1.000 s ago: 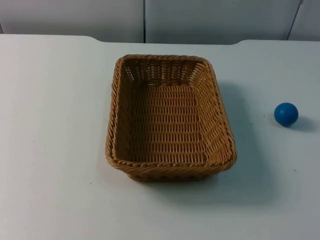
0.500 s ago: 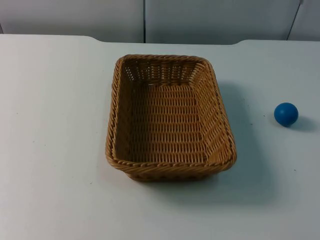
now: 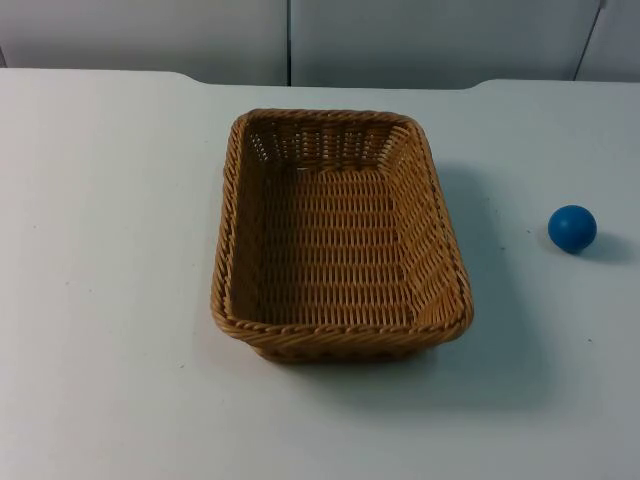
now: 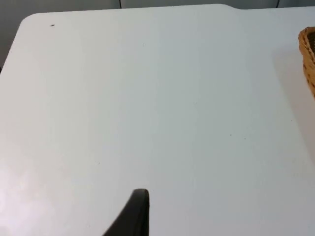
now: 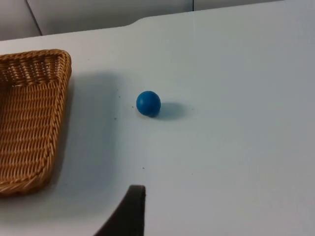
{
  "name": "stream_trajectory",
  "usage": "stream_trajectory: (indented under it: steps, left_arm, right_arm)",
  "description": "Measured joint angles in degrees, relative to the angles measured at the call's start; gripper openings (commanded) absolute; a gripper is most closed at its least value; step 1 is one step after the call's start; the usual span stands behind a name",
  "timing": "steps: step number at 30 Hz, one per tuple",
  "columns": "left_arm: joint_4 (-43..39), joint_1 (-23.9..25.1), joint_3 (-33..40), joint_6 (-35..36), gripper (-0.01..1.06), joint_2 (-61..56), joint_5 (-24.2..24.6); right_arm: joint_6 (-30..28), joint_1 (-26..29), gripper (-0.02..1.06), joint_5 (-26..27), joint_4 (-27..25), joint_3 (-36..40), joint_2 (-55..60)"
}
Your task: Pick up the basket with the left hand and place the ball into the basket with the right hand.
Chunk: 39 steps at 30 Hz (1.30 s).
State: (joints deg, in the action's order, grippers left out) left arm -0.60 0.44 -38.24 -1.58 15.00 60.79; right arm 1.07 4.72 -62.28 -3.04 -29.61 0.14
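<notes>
Nothing is started yet: the basket (image 3: 340, 235) sits mid-frame in the top view on the table (image 3: 110, 250), the ball (image 3: 572, 228) at right, well apart. Whether the grippers are wide or narrow I cannot tell. Next, the left arm must reach the basket's rim.

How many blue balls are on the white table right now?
1. The small blue ball lies on the white table, apart from the brown wicker basket, on its right.

Blue ball (image 5: 148, 103) on white table (image 5: 236, 147), well apart from wicker basket (image 5: 29, 118), beyond black fingertip (image 5: 129, 211)
</notes>
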Motion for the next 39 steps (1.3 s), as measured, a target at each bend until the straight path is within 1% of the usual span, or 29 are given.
stream_trajectory:
  steps: [1, 3, 6, 7, 9, 11, 12, 16, 17, 19, 21, 22, 24, 25, 27, 28, 29, 30, 32, 33, 35, 38, 39]
  left_arm:
    - [0.0, 0.0, 0.0, 0.0, 0.96, 0.0, 0.0]
    - [0.6, -0.35, -3.41, 0.11, 0.96, 5.61, -3.35]
    - [4.81, -0.35, -7.12, 0.22, 0.96, 13.34, -8.69]
    - [4.81, -0.35, -7.12, 0.22, 0.96, 13.34, -8.69]
    - [8.7, -0.35, -9.28, -0.11, 0.96, 18.9, -12.14]
    - [12.32, -0.35, -11.64, -1.52, 0.96, 25.22, -14.59]
    - [12.32, -0.35, -11.64, -1.52, 0.96, 25.22, -14.59]
    - [21.55, -0.35, -15.24, -7.12, 0.96, 36.84, -19.2]
    - [21.55, -0.35, -15.24, -7.12, 0.96, 36.84, -19.2]
    - [26.48, -0.52, -16.91, -10.11, 0.96, 43.64, -21.67]
    - [29.93, -1.77, -17.72, -13.27, 0.96, 49.22, -22.85]
    - [29.93, -1.77, -17.72, -13.27, 0.96, 49.22, -22.85]
    - [31.83, -3.79, -17.98, -15.3, 0.96, 52.61, -24.21]
    - [32.92, -6.89, -18.06, -16.43, 0.96, 56.29, -26.08]
    - [33.46, -11.06, -18.19, -16.78, 0.96, 60.79, -29.11]
    - [33.46, -11.06, -18.19, -16.78, 0.96, 60.79, -29.11]
    - [33.55, -12.15, -18.24, -16.92, 0.96, 62.03, -30.05]
    - [33.84, -15.13, -18.33, -16.74, 0.96, 65.89, -33.18]
    - [34.07, -17.78, -18.33, -15.58, 0.96, 70.77, -36.71]
    - [34.07, -18.52, -18.33, -14.38, 0.96, 73.39, -38.34]
    - [34.07, -19.06, -18.6, -13.25, 0.96, 75.57, -39.15]
    - [34.07, -19.06, -21.43, -11.85, 0.96, 82.79, -39.29]
    - [34.07, -19.06, -21.43, -11.85, 0.96, 82.79, -39.29]
  right_arm:
    - [0.0, 0.0, 1.04, 0.0, 0.0, 0.0, 0.0]
    - [0.17, -0.55, 1.04, 0.0, 0.0, 0.0, 0.0]
    - [0.26, -1.96, 1.04, 0.12, 0.0, 0.0, 0.0]
    - [0.26, -1.96, 1.04, 0.12, 0.0, 0.0, 0.0]
    - [0.26, -2.99, 1.04, 0.12, 0.0, 0.0, 0.0]
    - [0.26, -3.21, 1.04, 0.12, 0.0, 0.0, 0.1]
    - [0.26, -3.21, 1.04, 0.12, 0.0, 0.0, 0.1]
    - [0.26, -3.32, 1.04, 0.22, 0.0, 0.0, 0.93]
    - [0.26, -3.32, 1.04, 0.22, 0.0, 0.0, 0.93]
    - [0.26, -3.32, 1.04, 0.22, 0.0, 0.0, 0.98]
    - [0.26, -3.32, 1.04, 0.22, 0.0, 0.0, 0.98]
    - [0.26, -3.32, 1.04, 0.22, 0.0, 0.0, 0.98]
    - [0.26, -3.32, 1.04, 0.22, 0.0, 0.0, 0.98]
    - [0.26, -3.32, 1.04, 0.22, 0.0, 0.0, 0.98]
    - [0.26, -3.32, 1.04, 0.22, 0.0, 0.0, 0.98]
    - [0.26, -3.32, 1.04, 0.22, 0.0, 0.0, 0.98]
    - [0.26, -3.32, 1.04, 0.22, 0.0, 0.0, 0.98]
    - [0.26, -3.32, 1.04, 0.22, 0.0, 0.0, 0.98]
    - [0.26, -3.32, 1.04, 0.22, 0.0, 0.0, 0.98]
    - [0.26, -3.32, 1.04, 0.22, 0.0, 0.0, 0.98]
    - [0.26, -3.32, 1.04, 0.22, 0.0, 0.0, 0.98]
    - [0.26, -3.32, 1.04, 0.22, 0.0, 0.0, 0.98]
    - [0.26, -3.32, 1.04, 0.22, 0.0, 0.0, 0.98]
